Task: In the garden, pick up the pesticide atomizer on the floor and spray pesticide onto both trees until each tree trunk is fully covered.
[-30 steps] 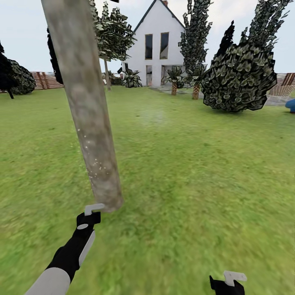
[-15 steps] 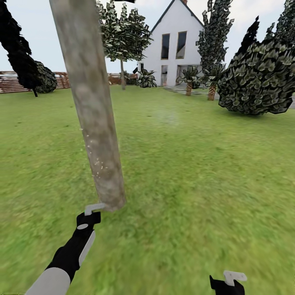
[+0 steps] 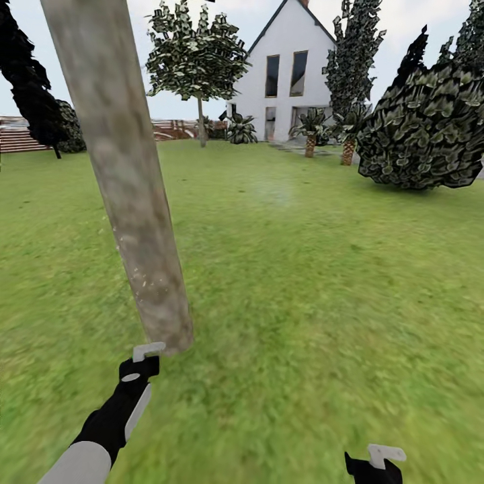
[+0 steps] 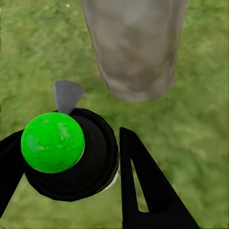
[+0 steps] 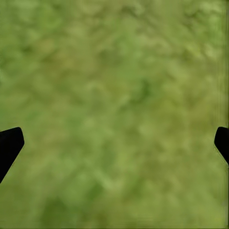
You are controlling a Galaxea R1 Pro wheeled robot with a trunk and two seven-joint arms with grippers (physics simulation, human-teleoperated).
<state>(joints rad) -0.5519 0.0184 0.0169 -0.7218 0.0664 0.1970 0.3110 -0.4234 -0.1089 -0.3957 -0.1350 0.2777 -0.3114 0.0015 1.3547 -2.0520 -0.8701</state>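
Leaning slightly, the thick column-like tree trunk is showing smooth, mottled grey-brown bark with pale specks, rising from the blurry green grass floor of a lawn that is running back from the trunk to a white gabled house, dark leafy bushes and a brown slatted fence. Just beside the trunk's base, the left gripper is clenching its black fingers around the pesticide atomizer, a round dark bottle with a glossy green spot and pale grey trigger head. Well apart from the trunk, the right gripper is hanging spread wide over bare grass, grasping nothing.
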